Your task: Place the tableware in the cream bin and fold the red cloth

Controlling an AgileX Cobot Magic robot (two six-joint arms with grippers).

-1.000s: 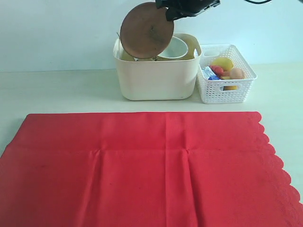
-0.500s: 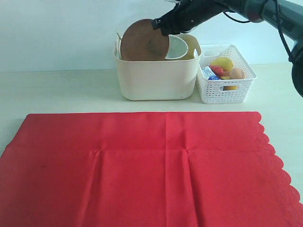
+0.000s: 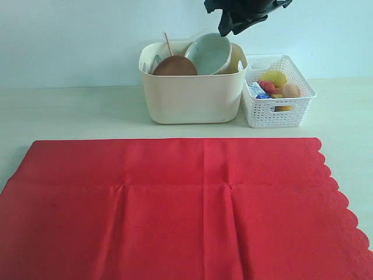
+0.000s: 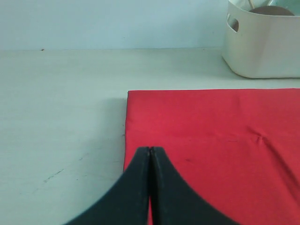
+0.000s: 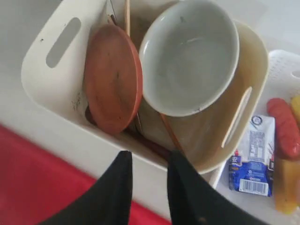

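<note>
The round brown plate [image 3: 175, 66] [image 5: 112, 79] leans on edge inside the cream bin [image 3: 192, 96] [image 5: 47, 70], beside the pale green-white bowl [image 3: 208, 53] [image 5: 190, 56]. Wooden chopsticks [image 3: 168, 44] [image 5: 126, 14] stick up behind the plate. My right gripper [image 3: 228, 26] [image 5: 150, 157] hangs above the bin's front right, open, with nothing between its fingers. The red cloth [image 3: 175, 204] [image 4: 211, 140] lies flat and unfolded across the front of the table. My left gripper [image 4: 150, 149] is shut and empty over the cloth's left edge; the exterior view does not show it.
A white lattice basket [image 3: 277, 99] holding food stands right of the bin; a blue-white milk carton [image 5: 251, 157] and a sausage [image 5: 283, 126] lie in it. Bare table [image 4: 61, 117] runs left of the cloth.
The right gripper has opened and let go of the brown plate. The plate has dropped down into the bin, and the gripper has moved to the right.
</note>
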